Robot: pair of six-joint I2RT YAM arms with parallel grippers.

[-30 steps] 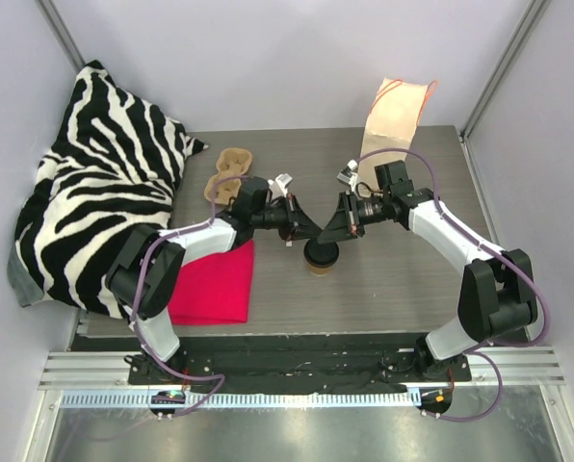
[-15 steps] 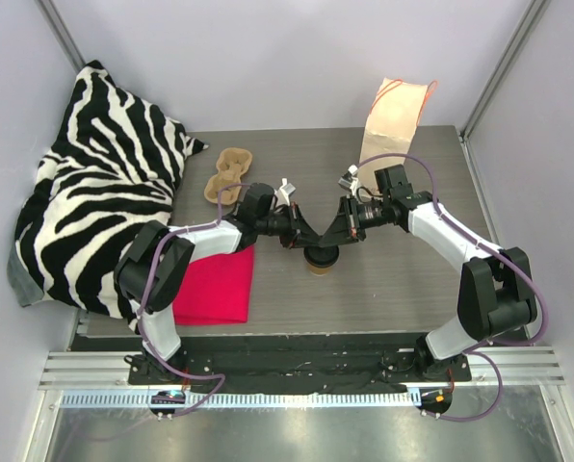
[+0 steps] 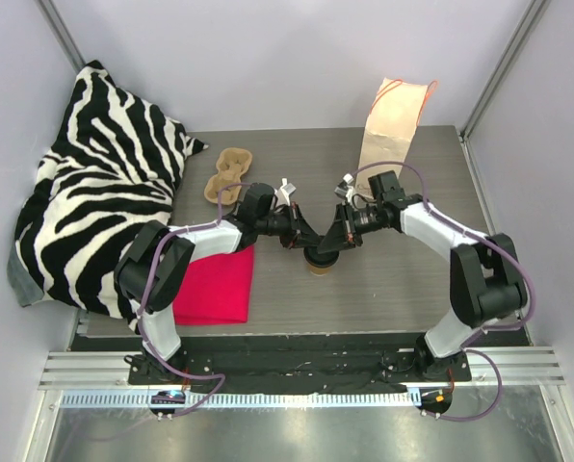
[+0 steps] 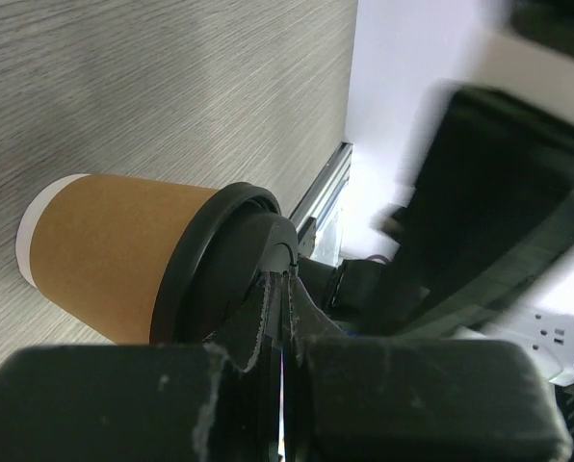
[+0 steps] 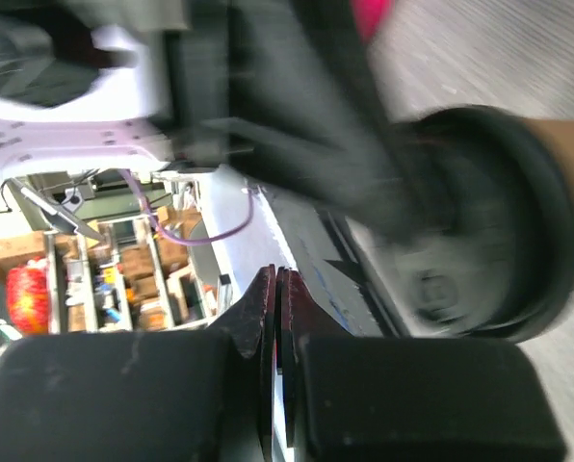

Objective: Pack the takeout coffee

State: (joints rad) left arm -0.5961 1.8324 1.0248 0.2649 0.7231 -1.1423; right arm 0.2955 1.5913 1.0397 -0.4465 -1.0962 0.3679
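The top view is bright and evenly lit from above, with soft, short shadows on the table (image 3: 403,279) and a streak of glare along the metal rail (image 3: 297,397) at the near edge. In the left wrist view the paper cup (image 4: 104,255) is sharp while the right arm (image 4: 499,221) behind it is blurred. In the right wrist view the black lid (image 5: 499,221) and left arm (image 5: 297,115) are smeared.

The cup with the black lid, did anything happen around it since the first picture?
Both grippers came down a little over the cup, and their tips still nearly meet at the lid. Both are shut, holding nothing. The cup, carrier, bag and red cloth stayed put.
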